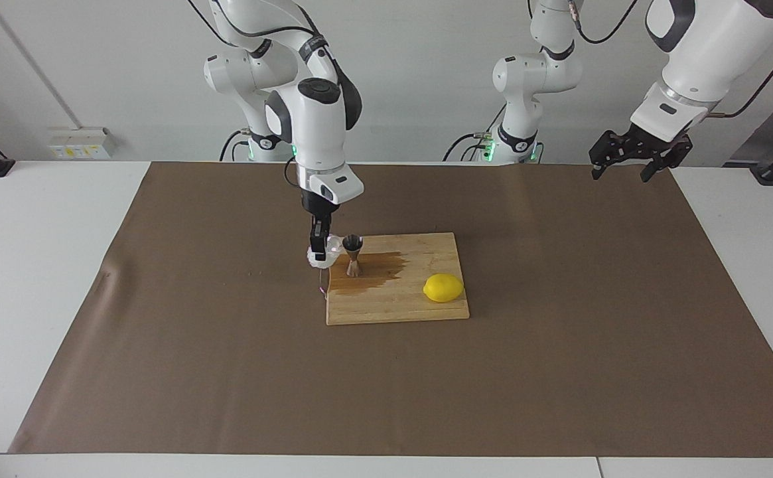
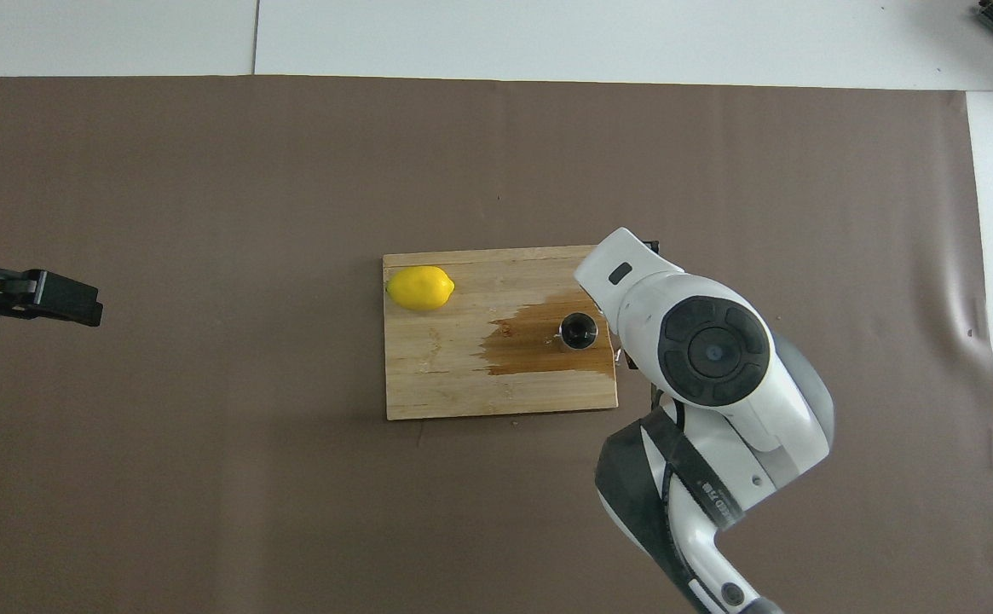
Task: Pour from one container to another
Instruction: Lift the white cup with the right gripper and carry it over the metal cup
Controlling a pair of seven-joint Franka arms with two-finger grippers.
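Note:
The steel jigger (image 1: 353, 255) stands upright on the wooden cutting board (image 1: 419, 312), at the board's edge toward the right arm's end. In the overhead view the jigger (image 2: 579, 331) shows its dark open top. My right gripper (image 1: 320, 255) is shut on the small clear glass cup (image 1: 332, 250). It holds the cup tilted, with its rim right beside the jigger's top. In the overhead view the right hand hides the cup. My left gripper (image 1: 620, 174) is open and empty. It waits raised over the left arm's end of the table, and its fingers also show in the overhead view (image 2: 78, 300).
A dark wet stain (image 1: 376, 269) spreads over the board around the jigger. A yellow lemon (image 1: 443, 287) lies on the board toward the left arm's end. A brown mat (image 1: 227, 372) covers the table.

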